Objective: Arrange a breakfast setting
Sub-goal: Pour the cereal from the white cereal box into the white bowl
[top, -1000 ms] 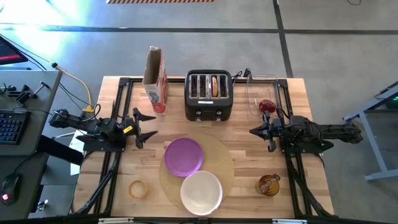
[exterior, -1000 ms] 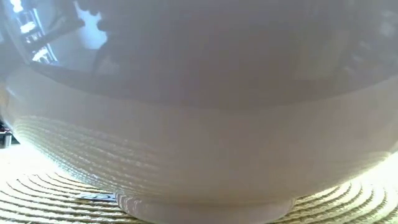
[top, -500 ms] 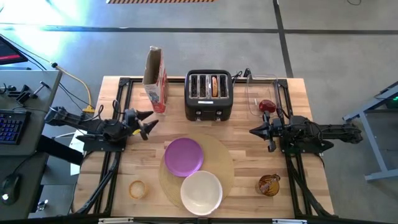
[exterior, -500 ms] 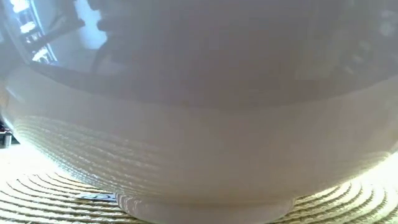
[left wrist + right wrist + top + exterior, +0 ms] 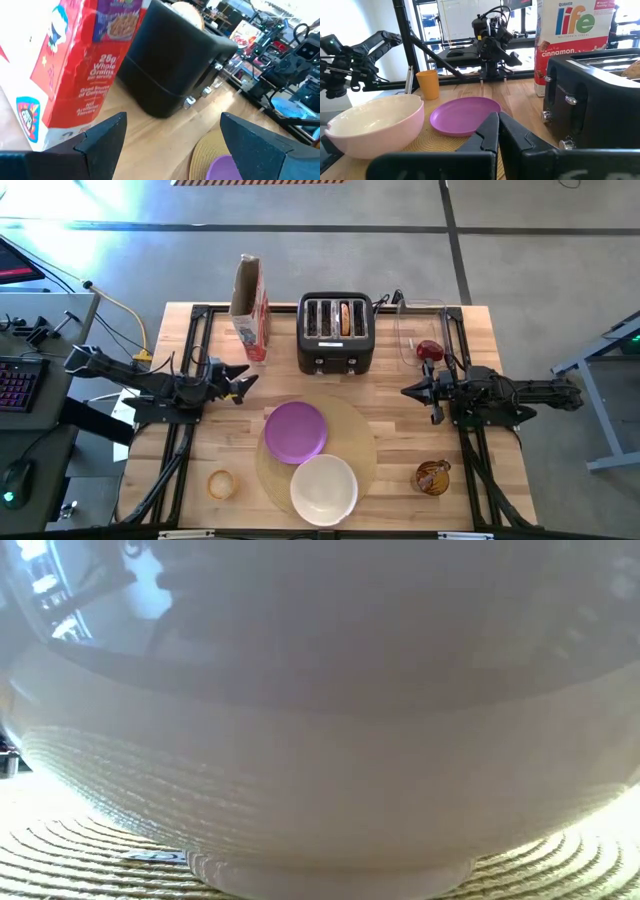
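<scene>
The purple plate [image 5: 295, 430] and the white bowl [image 5: 323, 488] rest on the round tan mat [image 5: 360, 448] at the table's near middle. A bagel [image 5: 346, 318] sticks out of the black toaster [image 5: 336, 335] at the far edge, and the cereal box [image 5: 250, 305] stands left of it. A red fruit [image 5: 429, 350] lies at the far right. An amber glass cup [image 5: 433, 477] stands near right. My left gripper [image 5: 240, 385] hovers open at the left, pointing toward the toaster [image 5: 175, 60] and the box [image 5: 75, 65]. My right gripper [image 5: 408, 391] waits shut at the right.
A small orange cup [image 5: 221, 483] stands near the front left corner. A clear container [image 5: 420, 330] surrounds the red fruit. In the low view the bowl [image 5: 320, 740] fills the picture. Bare wood lies between the toaster and the mat.
My left gripper has rolled about the line it points along and sunk a little toward the table, its fingers staying open. The plate, bowl and other things have not moved.
</scene>
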Robot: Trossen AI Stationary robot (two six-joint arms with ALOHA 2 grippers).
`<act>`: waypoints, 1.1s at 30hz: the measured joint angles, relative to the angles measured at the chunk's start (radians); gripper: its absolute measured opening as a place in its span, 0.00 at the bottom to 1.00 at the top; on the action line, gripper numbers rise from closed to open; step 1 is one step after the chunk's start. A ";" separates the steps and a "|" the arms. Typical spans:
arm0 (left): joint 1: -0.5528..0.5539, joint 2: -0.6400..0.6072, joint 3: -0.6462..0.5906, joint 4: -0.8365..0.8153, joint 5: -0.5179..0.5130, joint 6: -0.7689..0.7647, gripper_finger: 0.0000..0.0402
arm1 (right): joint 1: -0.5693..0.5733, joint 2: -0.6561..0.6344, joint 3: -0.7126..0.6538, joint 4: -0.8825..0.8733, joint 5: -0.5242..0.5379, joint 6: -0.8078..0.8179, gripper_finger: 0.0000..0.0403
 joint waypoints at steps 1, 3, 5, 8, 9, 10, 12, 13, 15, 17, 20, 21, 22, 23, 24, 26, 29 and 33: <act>0.000 0.007 0.000 0.000 0.004 -0.012 0.78 | 0.000 0.000 0.000 0.000 0.000 0.000 0.00; 0.000 0.020 0.000 0.001 0.023 -0.036 0.78 | 0.000 0.000 0.000 0.000 0.000 0.000 0.00; 0.000 0.031 0.000 0.008 0.044 -0.059 0.78 | 0.000 0.000 0.000 0.000 0.000 0.000 0.00; 0.000 0.049 0.000 0.045 0.075 -0.079 0.78 | 0.000 0.000 0.000 0.000 0.000 0.000 0.00; 0.000 0.055 0.000 0.063 0.085 -0.079 0.78 | 0.000 0.000 0.000 0.000 0.001 0.000 0.00; 0.000 0.061 0.000 0.082 0.095 -0.077 0.78 | 0.000 0.000 0.000 0.000 0.001 0.000 0.00; 0.000 0.073 0.000 0.125 0.117 -0.059 0.78 | 0.000 0.000 0.000 0.000 0.001 0.000 0.00; 0.000 0.079 0.001 0.146 0.125 -0.048 0.78 | 0.000 0.000 0.000 0.000 0.001 0.000 0.00; 0.000 0.091 0.001 0.186 0.134 -0.020 0.78 | 0.000 0.000 0.000 0.000 0.001 0.000 0.00; -0.001 0.097 0.006 0.197 0.142 0.009 0.78 | 0.000 0.000 0.000 0.000 0.001 0.000 0.00; -0.001 0.109 0.030 0.194 0.147 0.038 0.78 | 0.000 0.000 0.000 0.000 0.001 0.000 0.00; -0.001 0.112 0.041 0.191 0.150 0.048 0.78 | 0.000 0.000 0.000 0.000 0.001 0.000 0.00; -0.001 0.116 0.055 0.185 0.154 0.062 0.78 | 0.000 0.000 0.000 0.000 0.001 0.000 0.00; -0.003 0.119 0.070 0.178 0.156 0.078 0.78 | 0.000 0.000 0.000 0.000 0.001 0.000 0.00; -0.006 0.123 0.087 0.170 0.156 0.095 0.78 | 0.000 0.000 0.000 0.000 0.001 0.000 0.00; -0.018 0.133 0.131 0.130 0.149 0.122 0.78 | 0.000 0.000 0.000 0.000 0.001 0.000 0.00; -0.038 0.154 0.212 0.007 0.114 0.127 0.78 | 0.000 0.000 0.000 0.000 0.002 0.000 0.00; -0.061 0.202 0.334 -0.224 0.067 0.022 0.78 | 0.000 0.000 0.000 0.000 0.006 0.000 0.00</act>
